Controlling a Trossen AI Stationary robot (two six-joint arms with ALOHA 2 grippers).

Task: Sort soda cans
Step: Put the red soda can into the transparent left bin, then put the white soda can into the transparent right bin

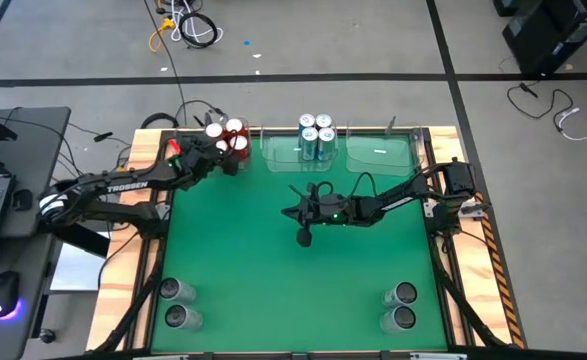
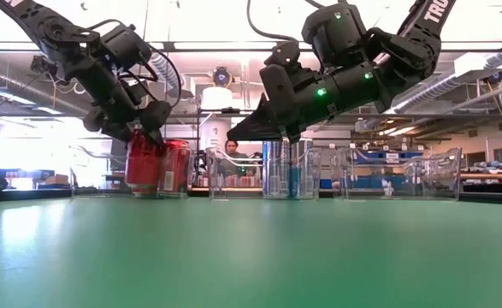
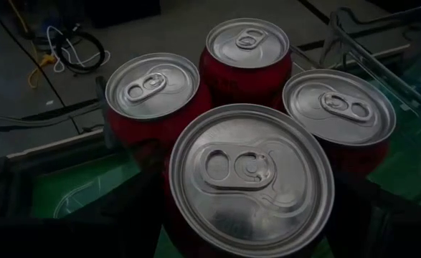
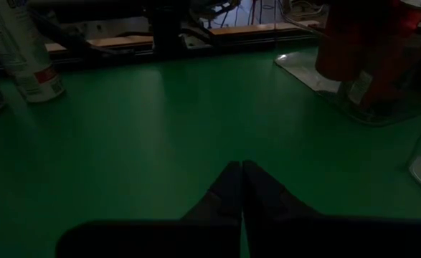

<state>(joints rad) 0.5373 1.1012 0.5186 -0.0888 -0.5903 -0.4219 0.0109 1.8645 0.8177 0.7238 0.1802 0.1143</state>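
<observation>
Only left wrist view shows red can between left claw fingers.

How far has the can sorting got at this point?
Done: four light blue-and-white cans stand in the middle clear bin, three red cans in the left bin. In hand: the left gripper holds the fourth red can at that bin. Left: four dark grey cans at the near corners; the right bin is empty. The right gripper hovers shut mid-table.

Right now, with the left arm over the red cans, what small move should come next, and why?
Probably open the left gripper and lift clear: its fingers hold the fourth red can beside three others in the left bin. The right gripper waits shut mid-table.
</observation>
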